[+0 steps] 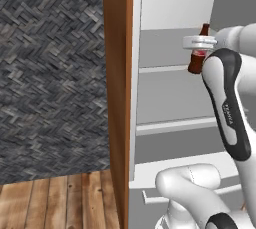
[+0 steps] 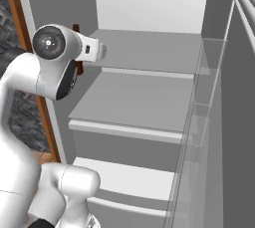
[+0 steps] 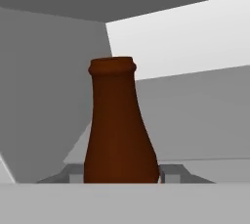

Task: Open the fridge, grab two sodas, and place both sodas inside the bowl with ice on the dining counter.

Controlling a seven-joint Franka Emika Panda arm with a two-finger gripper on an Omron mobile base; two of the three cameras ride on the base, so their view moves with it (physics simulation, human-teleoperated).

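While hand (image 3: 121, 173) grips bottle (image 3: 119, 130), grey shelves (image 2: 134, 100)

The cola bottle (image 3: 119, 130) looks smooth, matt dark brown. Around it, the fridge (image 2: 144, 97) shelves are plain matt white-grey; its side panel (image 1: 117, 98) is warm, smooth wood.

Bare shelves (image 2: 134, 100) leave room; wood side panel (image 1: 117, 98) blocks the left.
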